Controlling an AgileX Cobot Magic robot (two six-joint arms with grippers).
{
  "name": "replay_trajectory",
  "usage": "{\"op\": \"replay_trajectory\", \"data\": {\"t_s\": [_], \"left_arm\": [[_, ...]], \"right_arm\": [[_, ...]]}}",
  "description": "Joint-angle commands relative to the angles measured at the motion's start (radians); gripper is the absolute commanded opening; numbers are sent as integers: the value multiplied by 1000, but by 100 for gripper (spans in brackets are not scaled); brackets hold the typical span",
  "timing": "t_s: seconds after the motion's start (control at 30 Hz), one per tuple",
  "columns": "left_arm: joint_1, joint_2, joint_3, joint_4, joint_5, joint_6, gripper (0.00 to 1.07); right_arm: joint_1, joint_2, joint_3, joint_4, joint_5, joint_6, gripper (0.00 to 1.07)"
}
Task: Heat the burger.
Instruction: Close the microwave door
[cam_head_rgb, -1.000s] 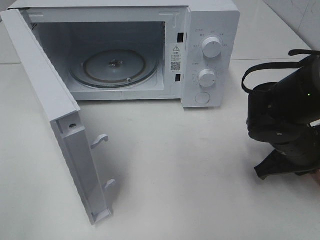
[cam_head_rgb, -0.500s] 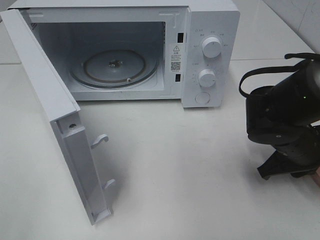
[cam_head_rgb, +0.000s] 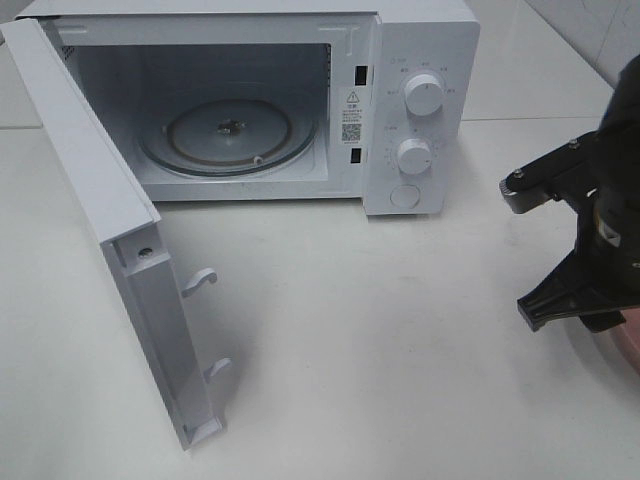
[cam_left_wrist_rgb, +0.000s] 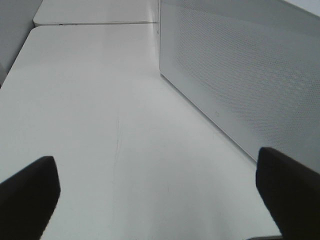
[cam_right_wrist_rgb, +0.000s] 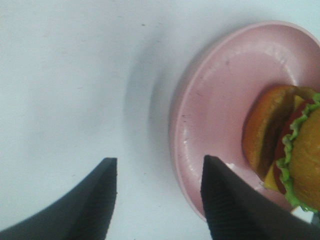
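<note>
The burger (cam_right_wrist_rgb: 292, 150) lies tipped on its side on a round pink plate (cam_right_wrist_rgb: 215, 95); its golden bun, green lettuce and yellow cheese show in the right wrist view. My right gripper (cam_right_wrist_rgb: 159, 197) is open well above the table at the plate's near rim. One of its fingers (cam_right_wrist_rgb: 232, 205) overlaps the rim and the other is over bare table. Nothing is held. In the high view only a sliver of the plate (cam_head_rgb: 628, 345) shows under the right arm (cam_head_rgb: 600, 240), and the burger is hidden there. My left gripper (cam_left_wrist_rgb: 160, 200) is open and empty.
The white microwave (cam_head_rgb: 420, 110) stands at the back with its door (cam_head_rgb: 130, 260) swung out to the left. Its glass turntable (cam_head_rgb: 228, 135) is bare. The left wrist view looks along the table beside the door's outer face (cam_left_wrist_rgb: 240, 75).
The right arm has risen and turned at the table's right edge, and its jaws have spread apart. The left gripper and the microwave have not moved.
</note>
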Motion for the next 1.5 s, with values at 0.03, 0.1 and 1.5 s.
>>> {"op": "replay_trajectory", "data": {"t_s": [0.03, 0.1, 1.5], "left_arm": [[3, -22, 3, 0, -2, 1, 100], [3, -22, 3, 0, -2, 1, 100], [3, -22, 3, 0, -2, 1, 100]], "right_arm": [[-2, -131, -1, 147, -30, -264, 55], [-2, -189, -1, 210, -34, -349, 57], [-232, -1198, 191, 456, 156, -582, 76]]}}
